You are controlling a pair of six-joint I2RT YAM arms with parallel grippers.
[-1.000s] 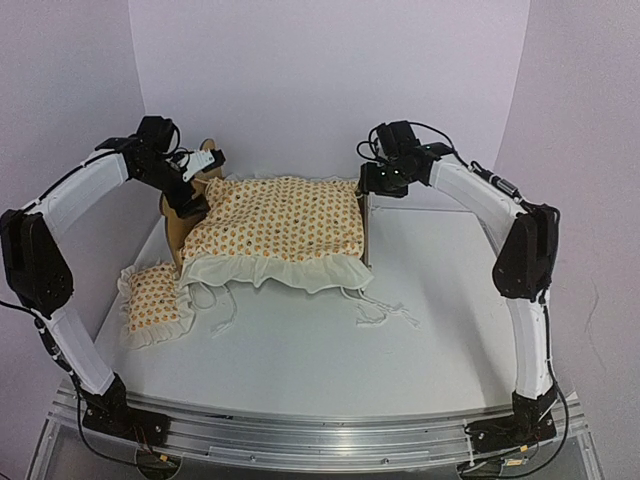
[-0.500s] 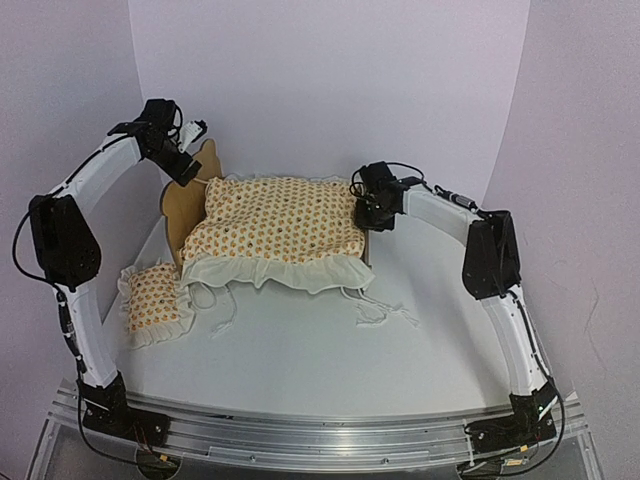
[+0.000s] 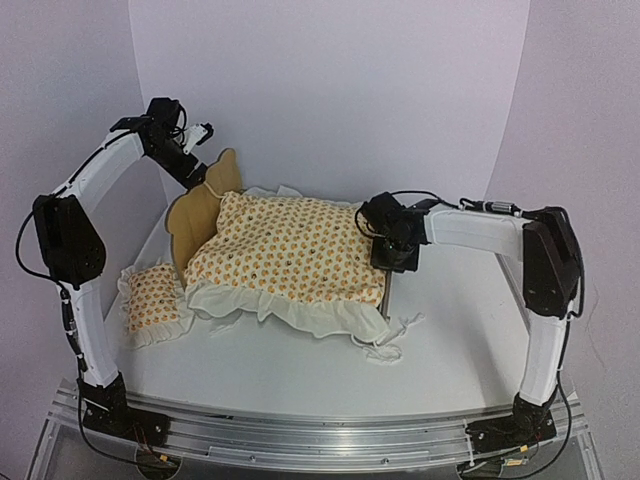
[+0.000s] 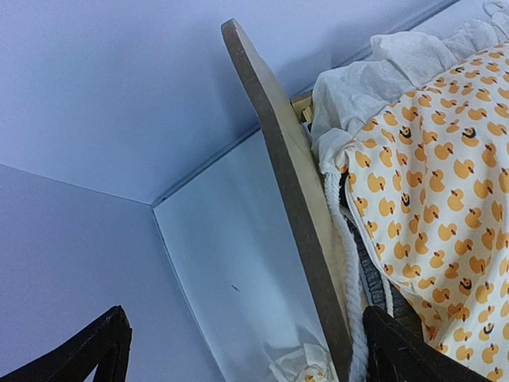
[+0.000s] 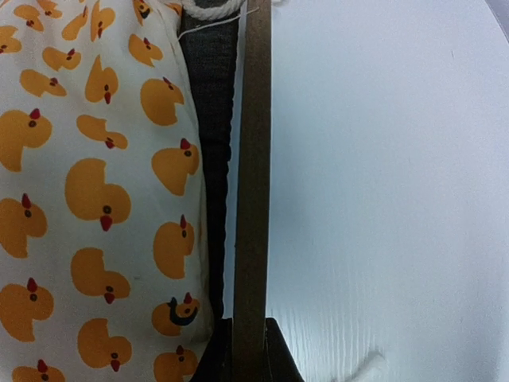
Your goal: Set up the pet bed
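Note:
The pet bed (image 3: 204, 206) lies aslant on the table, its scalloped light-wood headboard (image 4: 286, 183) at the far left. Cream duck-print bedding (image 3: 290, 258) with a ruffle covers it. The matching pillow (image 3: 152, 298) lies on the table to the bed's left. My right gripper (image 3: 392, 258) is shut on the thin wooden footboard (image 5: 254, 159), one finger on each face. The dark grey base (image 5: 208, 119) shows between board and bedding (image 5: 95, 199). My left gripper (image 3: 198, 168) hangs open at the headboard's top, the board standing between its fingers (image 4: 398, 350), close to the right one.
White tie strings (image 3: 385, 335) trail from the bedding onto the table by the bed's near right corner. Lilac walls close in behind and on both sides. A metal rail (image 3: 320, 435) runs along the near edge under the arm bases.
The right gripper came down and shut on the footboard, then dragged the bed's foot end nearer and to the right, skewing the bed. The left gripper shifted sideways at the headboard and stays open.

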